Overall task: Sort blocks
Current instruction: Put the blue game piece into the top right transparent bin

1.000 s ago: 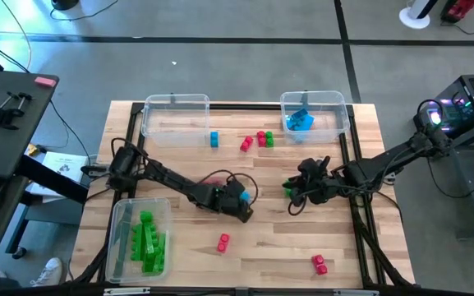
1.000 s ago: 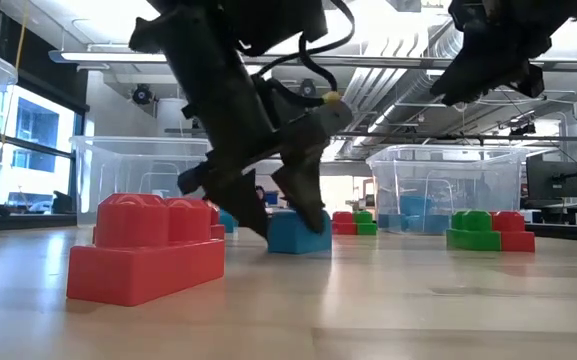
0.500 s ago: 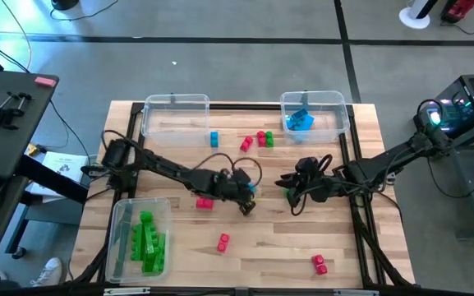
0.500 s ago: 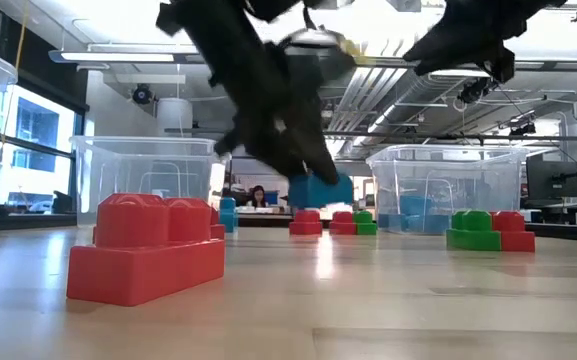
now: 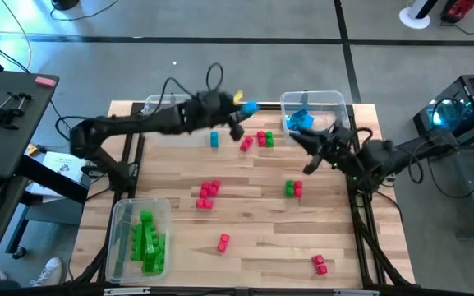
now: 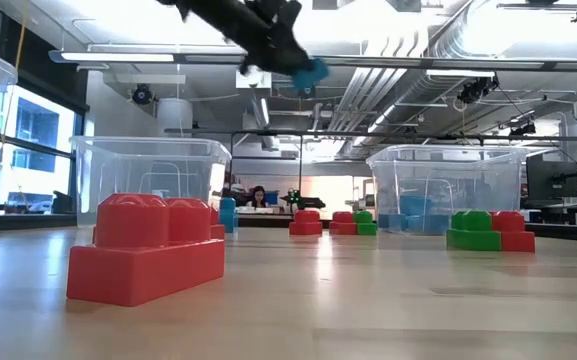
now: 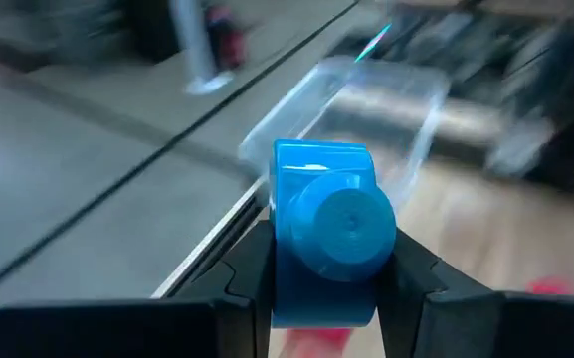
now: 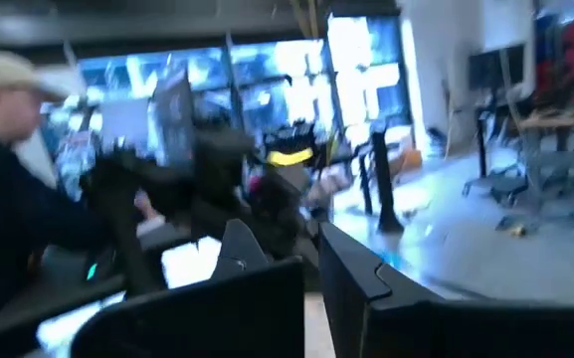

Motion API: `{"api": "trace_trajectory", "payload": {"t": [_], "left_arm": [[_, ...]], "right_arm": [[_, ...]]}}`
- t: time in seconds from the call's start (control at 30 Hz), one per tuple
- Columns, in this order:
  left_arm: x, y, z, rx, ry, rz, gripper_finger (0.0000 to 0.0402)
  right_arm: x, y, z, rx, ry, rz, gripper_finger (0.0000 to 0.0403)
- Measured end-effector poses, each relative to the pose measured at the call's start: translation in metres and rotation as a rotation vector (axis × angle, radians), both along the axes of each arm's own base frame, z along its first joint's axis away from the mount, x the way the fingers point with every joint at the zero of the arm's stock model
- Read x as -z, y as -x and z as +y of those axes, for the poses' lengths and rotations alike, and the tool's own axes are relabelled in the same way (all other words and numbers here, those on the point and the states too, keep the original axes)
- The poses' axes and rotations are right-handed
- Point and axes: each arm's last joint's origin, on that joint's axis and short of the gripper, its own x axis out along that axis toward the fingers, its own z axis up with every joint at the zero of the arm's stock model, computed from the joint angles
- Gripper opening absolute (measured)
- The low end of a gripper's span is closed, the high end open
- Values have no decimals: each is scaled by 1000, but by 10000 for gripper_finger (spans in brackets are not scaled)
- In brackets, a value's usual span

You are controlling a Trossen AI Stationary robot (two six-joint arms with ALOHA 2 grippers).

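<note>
Small bright blue block (image 7: 324,244) with round stud, carried high above the table's far edge, near the blue-filled bin (image 5: 331,103). Clamped between left gripper (image 5: 238,111) fingers. Right gripper (image 5: 310,154) shut, empty.

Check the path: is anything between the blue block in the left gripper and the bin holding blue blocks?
Nothing visible. The left gripper holds the blue block raised above the table; open air separates it from the bin.
</note>
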Motion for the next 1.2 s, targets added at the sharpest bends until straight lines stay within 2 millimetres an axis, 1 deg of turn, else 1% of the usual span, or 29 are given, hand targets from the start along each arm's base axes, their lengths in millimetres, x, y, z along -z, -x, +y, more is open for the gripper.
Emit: {"api": "trace_trajectory", "payload": {"t": [0.1,0.2,0.27,0.33,0.43,0.63,0.73,0.8,0.9,1.07,1.17,1.2], "left_arm": [[14,-18,28,122,70,-139,92],[44,-39,42,188,137,-196,92],[67,-50,47,220,188,-204,92],[83,-58,50,225,240,-220,92],[95,-66,52,237,309,-280,92],[96,-74,55,246,293,-441,92],[95,-73,57,208,290,-463,92],[95,-73,58,173,281,-469,92],[94,-73,59,168,276,-478,92],[89,-74,55,185,265,-533,92],[90,-80,52,174,252,-544,92],[94,-84,52,172,256,-537,92]], "right_arm": [[-6,1,-6,33,0,-51,0],[-3,-3,-9,49,-11,-43,0],[0,-8,-10,63,-16,-30,0],[3,-12,-12,77,-11,-16,0],[4,-15,-16,89,-6,-10,0],[3,-16,-24,99,-5,-25,0],[3,-18,-30,76,-58,-74,0],[4,-19,-34,28,-74,-87,0],[5,-21,-37,-50,-79,-92,0],[5,-23,-40,-107,-95,-107,0],[5,-23,-40,-133,-88,-106,0],[5,-23,-39,-142,-87,-108,0]]}}
